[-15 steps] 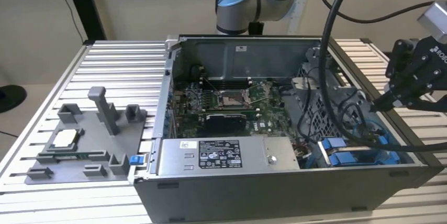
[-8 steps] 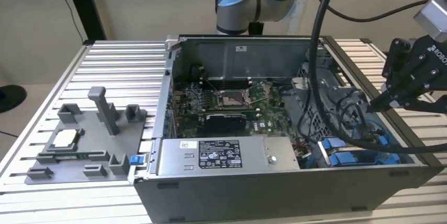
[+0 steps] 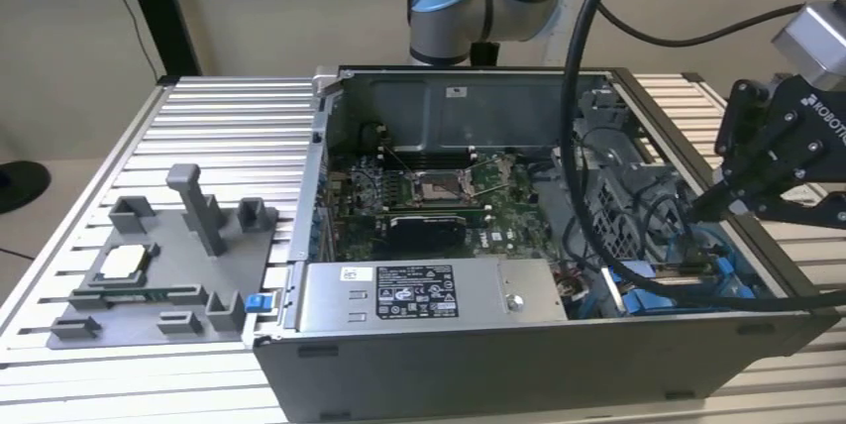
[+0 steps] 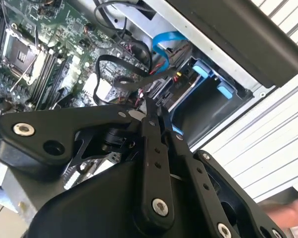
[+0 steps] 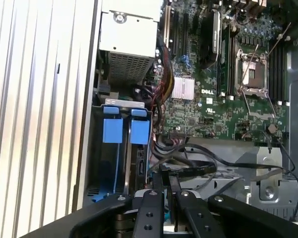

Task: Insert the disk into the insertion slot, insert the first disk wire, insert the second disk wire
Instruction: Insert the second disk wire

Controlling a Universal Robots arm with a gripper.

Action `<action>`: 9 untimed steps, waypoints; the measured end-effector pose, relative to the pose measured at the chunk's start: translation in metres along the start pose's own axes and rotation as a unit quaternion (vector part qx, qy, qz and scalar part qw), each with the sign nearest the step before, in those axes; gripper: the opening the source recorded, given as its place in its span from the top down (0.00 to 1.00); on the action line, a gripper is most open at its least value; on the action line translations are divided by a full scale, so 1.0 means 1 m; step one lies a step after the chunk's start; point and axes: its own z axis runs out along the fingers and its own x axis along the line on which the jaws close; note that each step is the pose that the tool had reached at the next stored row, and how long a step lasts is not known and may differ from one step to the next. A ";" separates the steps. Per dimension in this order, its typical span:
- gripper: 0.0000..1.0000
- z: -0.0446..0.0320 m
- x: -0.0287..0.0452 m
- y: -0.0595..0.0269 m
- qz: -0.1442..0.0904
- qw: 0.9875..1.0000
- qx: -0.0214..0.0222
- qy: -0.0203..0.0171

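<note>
The insertion slot point(image 5: 95, 163) is a dark bay at the case's edge, on the exterior view's right point(image 3: 668, 285). Two bright blue carrier tabs point(image 5: 112, 130) sit side by side at its mouth, and they also show in the second wrist view point(image 4: 224, 90). The disk's metal body is lost in the bay's shadow. My gripper point(image 3: 700, 214) hangs over that corner of the case with its black fingers point(image 5: 159, 186) close together, shut. A flat black wire point(image 5: 198, 168) crosses right at the fingertips point(image 4: 151, 111); I cannot tell whether it is pinched.
The open computer case point(image 3: 529, 365) lies on a slatted metal table point(image 3: 225, 117). A grey labelled power-supply box point(image 3: 410, 295) fills its front. A blue flat cable point(image 4: 166, 42) loops beside the bay. A grey fixture tray point(image 3: 146, 275) stands at the exterior view's left. A hand point(image 4: 288, 212) shows blurred.
</note>
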 end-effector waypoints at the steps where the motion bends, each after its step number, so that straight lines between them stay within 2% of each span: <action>1: 1.00 0.0001 0.0010 0.0019 0.000 1.000 0.000 0.000; 4: 1.00 0.0008 0.0033 0.0066 0.000 1.000 0.000 0.002; 9: 1.00 0.0038 0.0048 0.0099 0.002 1.000 0.000 0.014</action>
